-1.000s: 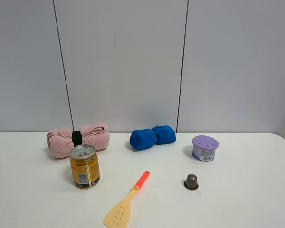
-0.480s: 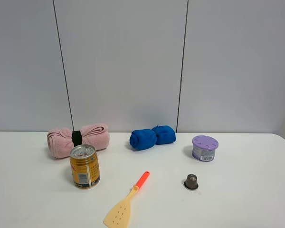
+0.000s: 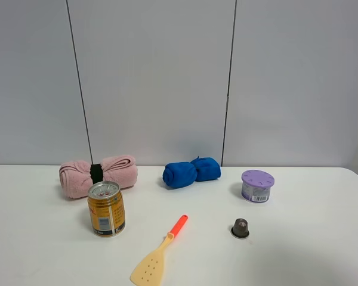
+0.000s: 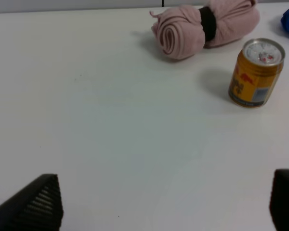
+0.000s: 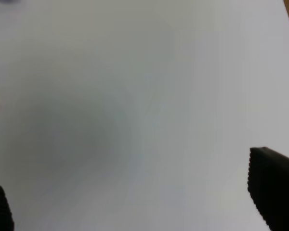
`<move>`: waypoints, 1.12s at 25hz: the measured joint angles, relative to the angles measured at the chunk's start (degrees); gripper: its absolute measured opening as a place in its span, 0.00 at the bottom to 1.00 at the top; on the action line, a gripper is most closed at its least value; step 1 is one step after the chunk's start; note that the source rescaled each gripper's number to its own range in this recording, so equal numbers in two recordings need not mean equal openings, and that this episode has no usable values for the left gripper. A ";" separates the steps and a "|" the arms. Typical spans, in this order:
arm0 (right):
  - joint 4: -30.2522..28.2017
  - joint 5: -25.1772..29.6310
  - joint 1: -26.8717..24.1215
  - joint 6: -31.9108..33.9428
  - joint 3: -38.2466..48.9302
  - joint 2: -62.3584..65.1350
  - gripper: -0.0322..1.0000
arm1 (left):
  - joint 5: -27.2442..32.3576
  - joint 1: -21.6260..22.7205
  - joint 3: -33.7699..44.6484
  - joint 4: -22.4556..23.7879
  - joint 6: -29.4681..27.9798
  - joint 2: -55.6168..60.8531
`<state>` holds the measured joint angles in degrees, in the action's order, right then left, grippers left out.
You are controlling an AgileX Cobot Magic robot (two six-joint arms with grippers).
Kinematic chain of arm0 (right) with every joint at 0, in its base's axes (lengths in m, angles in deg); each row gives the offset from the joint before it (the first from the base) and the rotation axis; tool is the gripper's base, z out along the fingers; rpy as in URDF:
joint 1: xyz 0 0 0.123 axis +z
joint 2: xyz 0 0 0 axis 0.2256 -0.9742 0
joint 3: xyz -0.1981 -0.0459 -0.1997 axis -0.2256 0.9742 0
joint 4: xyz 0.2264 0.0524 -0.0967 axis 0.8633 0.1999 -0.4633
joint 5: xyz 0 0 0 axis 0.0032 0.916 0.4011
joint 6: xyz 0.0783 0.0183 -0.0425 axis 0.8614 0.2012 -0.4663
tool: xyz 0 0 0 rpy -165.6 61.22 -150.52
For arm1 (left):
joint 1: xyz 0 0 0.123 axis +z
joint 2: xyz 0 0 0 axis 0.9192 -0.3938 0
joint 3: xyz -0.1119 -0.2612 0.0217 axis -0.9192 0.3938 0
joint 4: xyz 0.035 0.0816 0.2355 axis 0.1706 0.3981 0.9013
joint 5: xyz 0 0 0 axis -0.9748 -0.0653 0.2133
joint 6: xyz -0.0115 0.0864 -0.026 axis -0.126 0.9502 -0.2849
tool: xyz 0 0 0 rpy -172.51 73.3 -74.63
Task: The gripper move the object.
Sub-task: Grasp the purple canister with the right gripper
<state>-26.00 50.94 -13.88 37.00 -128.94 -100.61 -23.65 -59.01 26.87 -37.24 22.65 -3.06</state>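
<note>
Nothing has shifted since a second ago: the lilac-lidded tub (image 3: 258, 186) sits on the white table (image 3: 322, 250), just behind the brown capsule (image 3: 240, 228). Only the wrist views show the grippers, each cropped to two fingertips. The left gripper (image 4: 161, 204) is spread wide, facing the gold can (image 4: 256, 72) and the pink towel (image 4: 202, 26). The right gripper (image 5: 135, 202) is equally wide over a blurred tabletop.
</note>
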 joint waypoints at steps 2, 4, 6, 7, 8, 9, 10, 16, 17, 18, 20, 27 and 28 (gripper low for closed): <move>-0.34 -4.04 3.54 0.00 -3.51 -3.09 1.00 | 0.00 0.00 0.00 0.00 0.00 0.00; -1.21 -6.96 6.70 0.00 -6.24 -7.37 1.00 | 0.00 0.00 0.00 0.00 0.00 0.00; -2.70 -7.85 9.55 0.00 -9.21 -12.58 1.00 | 0.00 0.00 0.00 0.00 0.00 0.00; -3.56 -7.90 10.91 0.00 -11.04 -15.77 1.00 | 0.00 0.00 0.00 0.00 0.00 0.00; -4.25 -7.90 12.07 0.00 -13.09 -19.09 1.00 | 0.00 0.00 0.00 0.00 0.00 0.00; -4.77 -7.83 12.89 0.00 -15.28 -21.95 1.00 | 0.00 0.00 0.00 0.00 0.00 0.00; -5.23 -7.77 13.28 0.00 -17.28 -25.36 1.00 | 0.00 0.00 0.00 0.00 0.00 0.00; -6.52 -5.97 13.61 0.72 -31.28 -45.55 1.00 | 0.00 0.00 0.00 0.00 0.00 0.00; -6.97 -5.77 13.70 1.02 -32.89 -48.18 1.00 | 0.00 0.00 0.00 0.00 0.00 0.00; -7.73 -5.35 13.90 1.07 -34.68 -51.13 1.00 | 0.00 0.00 0.00 0.00 0.00 0.00; -8.79 -4.88 14.44 1.06 -37.96 -56.00 1.00 | 0.00 0.00 0.00 0.00 0.00 0.00; -9.84 -2.23 15.57 1.26 -45.90 -67.72 1.00 | 0.00 0.00 0.00 0.00 0.00 0.00; -10.34 -2.23 15.57 1.26 -46.16 -68.78 1.00 | 0.00 0.00 0.00 0.00 0.00 0.00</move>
<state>-36.34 48.72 1.69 38.26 -175.10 -169.40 -23.65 -59.01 26.87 -37.24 22.65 -3.06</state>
